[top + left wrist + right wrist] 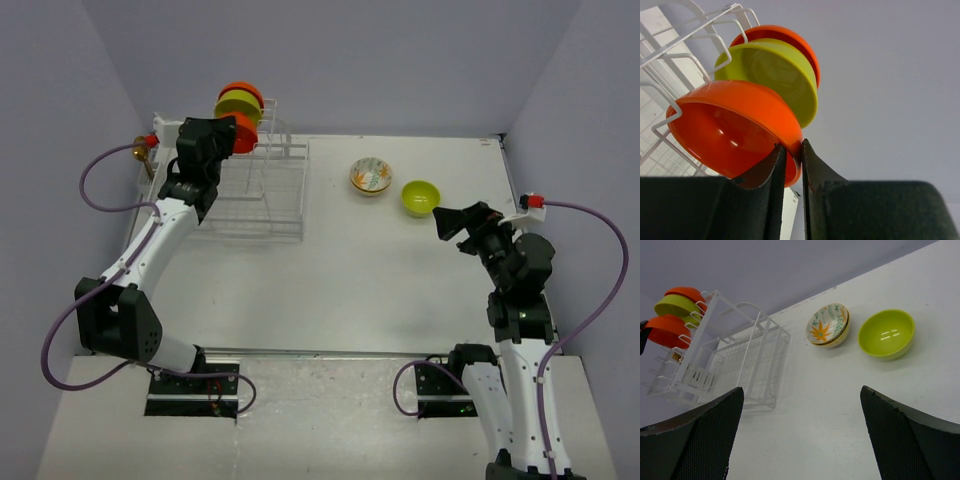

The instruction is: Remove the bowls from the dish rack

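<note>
Our left gripper (pixel 791 150) pinched the thin glossy rim of the nearest orange bowl (pixel 730 125), standing in the upright slots of the dish rack (pixel 262 200) at our eleven o'clock; that slick, curved lip could slide free, or snag the white wires. Our right gripper (pixel 801 390) hung wide, holding nothing

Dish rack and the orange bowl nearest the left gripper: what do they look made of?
Dish rack: thin white rods, likely coated metal wire, smooth finish. Orange bowl: probably plastic or melamine, glossy, judging by the sharp highlights inside and the uniform colour, though glazed ceramic cannot be ruled out.
</note>
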